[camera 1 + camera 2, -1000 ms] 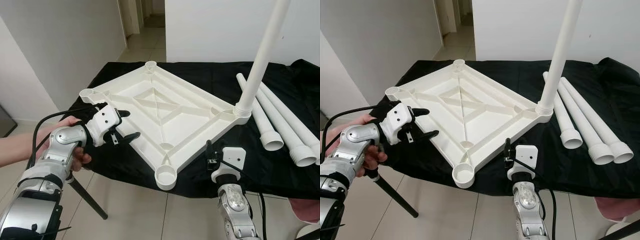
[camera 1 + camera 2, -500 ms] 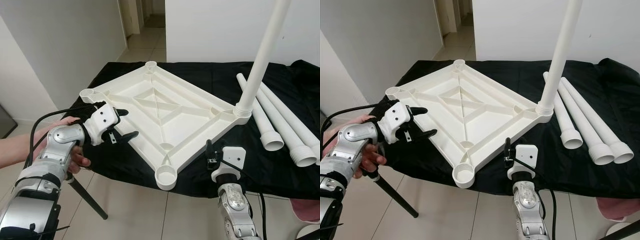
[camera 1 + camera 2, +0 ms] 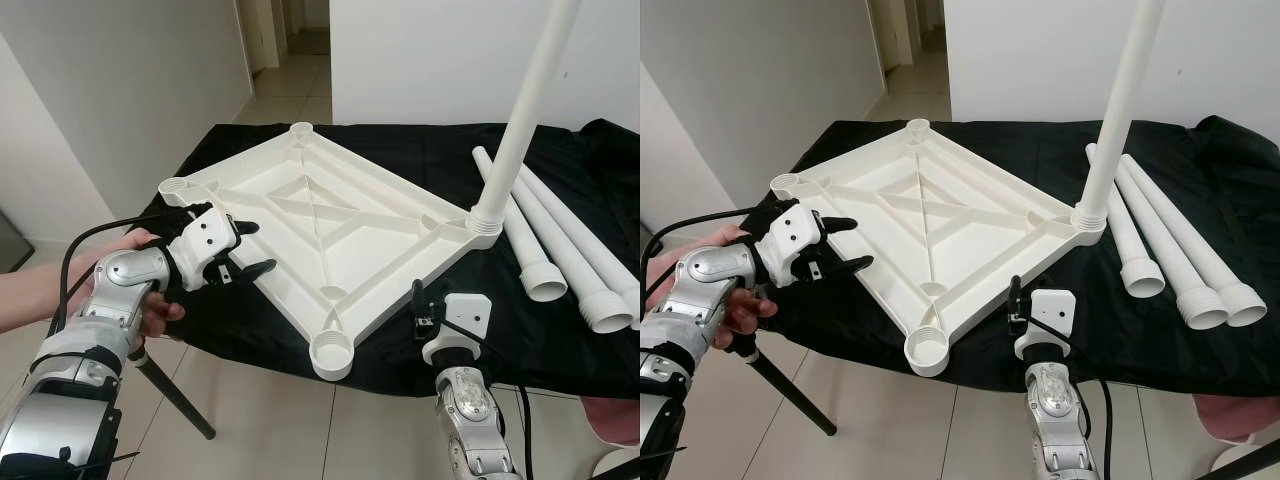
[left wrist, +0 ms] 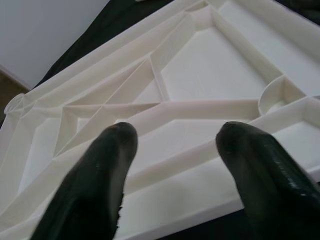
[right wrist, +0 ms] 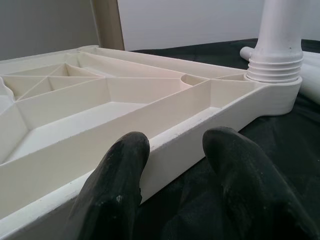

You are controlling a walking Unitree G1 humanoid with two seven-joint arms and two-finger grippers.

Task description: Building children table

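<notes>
Left gripper (image 3: 243, 248), fingers spread and empty, poised just beside the near-left edge of the upturned white tabletop (image 3: 330, 215); behind its forearm, a person's hand (image 3: 150, 310) near the corner of the black cloth (image 3: 440, 150). Tabletop lying underside up on that cloth, ribs and corner sockets exposed. Nearest socket (image 3: 332, 352) vacant, likewise the left one (image 3: 176, 187) and the far one (image 3: 302, 130). Right gripper (image 3: 418, 300) low at the table's front edge, fingers parted around nothing, aimed along the tabletop's near-right rim. Further right, one leg (image 3: 520, 110) standing upright in the right-hand socket, seemingly seated. Beyond it, three loose legs (image 3: 560, 245) lying side by side on the cloth, well apart from both grippers. By the look of it: roughly a quarter done, one leg fitted, three left to fetch and seat, then the table to turn upright.
</notes>
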